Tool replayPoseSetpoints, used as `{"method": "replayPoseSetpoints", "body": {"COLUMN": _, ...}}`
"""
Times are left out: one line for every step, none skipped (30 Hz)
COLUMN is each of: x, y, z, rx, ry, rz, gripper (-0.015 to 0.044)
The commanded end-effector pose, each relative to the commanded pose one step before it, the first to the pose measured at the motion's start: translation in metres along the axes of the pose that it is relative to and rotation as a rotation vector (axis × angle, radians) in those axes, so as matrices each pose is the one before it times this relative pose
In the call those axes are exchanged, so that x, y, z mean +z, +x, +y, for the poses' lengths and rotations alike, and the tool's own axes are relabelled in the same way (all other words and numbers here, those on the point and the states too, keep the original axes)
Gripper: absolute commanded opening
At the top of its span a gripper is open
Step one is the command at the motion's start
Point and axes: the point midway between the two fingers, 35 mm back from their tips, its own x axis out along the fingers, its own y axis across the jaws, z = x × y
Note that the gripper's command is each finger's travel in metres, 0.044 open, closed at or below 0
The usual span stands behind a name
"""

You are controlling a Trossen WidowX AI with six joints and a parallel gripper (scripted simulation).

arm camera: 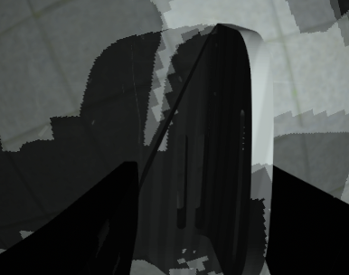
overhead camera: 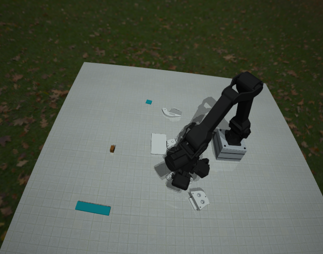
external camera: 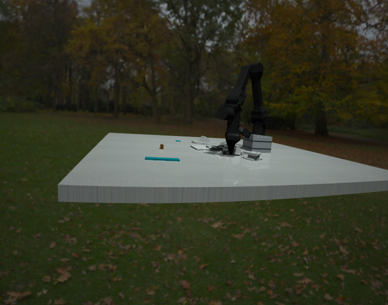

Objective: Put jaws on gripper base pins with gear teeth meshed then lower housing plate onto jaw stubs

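My gripper (external camera: 231,153) (arm camera: 193,173) is down at the table, its fingers against both sides of a white jaw (arm camera: 217,152) (overhead camera: 169,176). In the wrist view this jaw stands on edge, dark with shadow, with two slots in its side. In the top view the arm hides most of it and the fingertips. The other jaw (overhead camera: 167,113) lies farther back, curved and white. The gripper base (overhead camera: 171,143) shows partly beside the arm, next to a ribbed white block (overhead camera: 158,143); its pins are hard to make out. The housing plate (overhead camera: 199,200) (external camera: 251,155) lies nearer the front, two round holes showing.
A teal bar (overhead camera: 93,207) (external camera: 161,158) lies at the front left. A small orange block (overhead camera: 112,148) (external camera: 161,146) is at the left and a small teal square (overhead camera: 148,101) at the back. The arm's grey pedestal (overhead camera: 230,152) (external camera: 257,143) stands to the right.
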Motion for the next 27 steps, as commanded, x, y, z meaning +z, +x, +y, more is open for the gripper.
{"method": "replayPoseSetpoints", "body": {"x": 0.0, "y": 0.00001, "z": 0.00038, "rx": 0.00187, "ry": 0.0001, "rz": 0.00025, "gripper": 0.0134}}
{"method": "replayPoseSetpoints", "body": {"x": 0.0, "y": 0.0, "z": 0.0, "rx": 0.0, "ry": 0.0, "rz": 0.0, "gripper": 0.0134}}
{"method": "replayPoseSetpoints", "body": {"x": 0.0, "y": 0.0, "z": 0.0, "rx": 0.0, "ry": 0.0, "rz": 0.0, "gripper": 0.0134}}
{"method": "replayPoseSetpoints", "body": {"x": 0.0, "y": 0.0, "z": 0.0, "rx": 0.0, "ry": 0.0, "rz": 0.0, "gripper": 0.0134}}
{"method": "replayPoseSetpoints", "body": {"x": 0.0, "y": 0.0, "z": 0.0, "rx": 0.0, "ry": 0.0, "rz": 0.0, "gripper": 0.0134}}
{"method": "replayPoseSetpoints", "body": {"x": 0.0, "y": 0.0, "z": 0.0, "rx": 0.0, "ry": 0.0, "rz": 0.0, "gripper": 0.0134}}
{"method": "replayPoseSetpoints", "body": {"x": 0.0, "y": 0.0, "z": 0.0, "rx": 0.0, "ry": 0.0, "rz": 0.0, "gripper": 0.0134}}
{"method": "replayPoseSetpoints", "body": {"x": 0.0, "y": 0.0, "z": 0.0, "rx": 0.0, "ry": 0.0, "rz": 0.0, "gripper": 0.0134}}
{"method": "replayPoseSetpoints", "body": {"x": 0.0, "y": 0.0, "z": 0.0, "rx": 0.0, "ry": 0.0, "rz": 0.0, "gripper": 0.0134}}
{"method": "replayPoseSetpoints", "body": {"x": 0.0, "y": 0.0, "z": 0.0, "rx": 0.0, "ry": 0.0, "rz": 0.0, "gripper": 0.0134}}
{"method": "replayPoseSetpoints", "body": {"x": 0.0, "y": 0.0, "z": 0.0, "rx": 0.0, "ry": 0.0, "rz": 0.0, "gripper": 0.0134}}
{"method": "replayPoseSetpoints", "body": {"x": 0.0, "y": 0.0, "z": 0.0, "rx": 0.0, "ry": 0.0, "rz": 0.0, "gripper": 0.0134}}
{"method": "replayPoseSetpoints", "body": {"x": -0.00004, "y": -0.00049, "z": -0.00006, "rx": -0.00001, "ry": 0.0, "rz": -0.00002, "gripper": 0.0134}}
{"method": "replayPoseSetpoints", "body": {"x": -0.00012, "y": -0.00146, "z": -0.00018, "rx": -0.00003, "ry": -0.0001, "rz": -0.00005, "gripper": 0.0134}}
{"method": "replayPoseSetpoints", "body": {"x": -0.00019, "y": -0.00244, "z": -0.00029, "rx": -0.00004, "ry": -0.0002, "rz": -0.00008, "gripper": 0.0134}}
{"method": "replayPoseSetpoints", "body": {"x": -0.00022, "y": -0.00303, "z": -0.00033, "rx": -0.00005, "ry": -0.0002, "rz": -0.0001, "gripper": 0.0134}}
{"method": "replayPoseSetpoints", "body": {"x": -0.0002, "y": -0.00304, "z": -0.0003, "rx": -0.00005, "ry": -0.0002, "rz": -0.0001, "gripper": 0.0134}}
{"method": "replayPoseSetpoints", "body": {"x": -0.00018, "y": -0.00306, "z": -0.00027, "rx": -0.00004, "ry": -0.0002, "rz": -0.0001, "gripper": 0.0134}}
{"method": "replayPoseSetpoints", "body": {"x": -0.00015, "y": -0.00307, "z": -0.00024, "rx": -0.00004, "ry": -0.0002, "rz": -0.00011, "gripper": 0.0134}}
{"method": "replayPoseSetpoints", "body": {"x": -0.00013, "y": -0.00308, "z": -0.00021, "rx": -0.00004, "ry": -0.0002, "rz": -0.00011, "gripper": 0.0134}}
{"method": "replayPoseSetpoints", "body": {"x": -0.00011, "y": -0.0031, "z": -0.00018, "rx": -0.00004, "ry": -0.0002, "rz": -0.00011, "gripper": 0.0134}}
{"method": "replayPoseSetpoints", "body": {"x": -0.00009, "y": -0.00311, "z": -0.00015, "rx": -0.00003, "ry": -0.0002, "rz": -0.00011, "gripper": 0.0134}}
{"method": "replayPoseSetpoints", "body": {"x": -0.00007, "y": -0.00312, "z": -0.00012, "rx": -0.00003, "ry": -0.0002, "rz": -0.00011, "gripper": 0.0134}}
{"method": "replayPoseSetpoints", "body": {"x": -0.00005, "y": -0.00313, "z": -0.00008, "rx": -0.00003, "ry": -0.0002, "rz": -0.00011, "gripper": 0.0134}}
{"method": "replayPoseSetpoints", "body": {"x": -0.00002, "y": -0.00314, "z": -0.00005, "rx": -0.00003, "ry": -0.0002, "rz": -0.00012, "gripper": 0.0134}}
{"method": "replayPoseSetpoints", "body": {"x": 0.0, "y": -0.00315, "z": -0.00002, "rx": -0.00002, "ry": -0.0002, "rz": -0.00012, "gripper": 0.0134}}
{"method": "replayPoseSetpoints", "body": {"x": 0.00002, "y": -0.00316, "z": 0.00001, "rx": -0.00002, "ry": -0.0002, "rz": -0.00012, "gripper": 0.0134}}
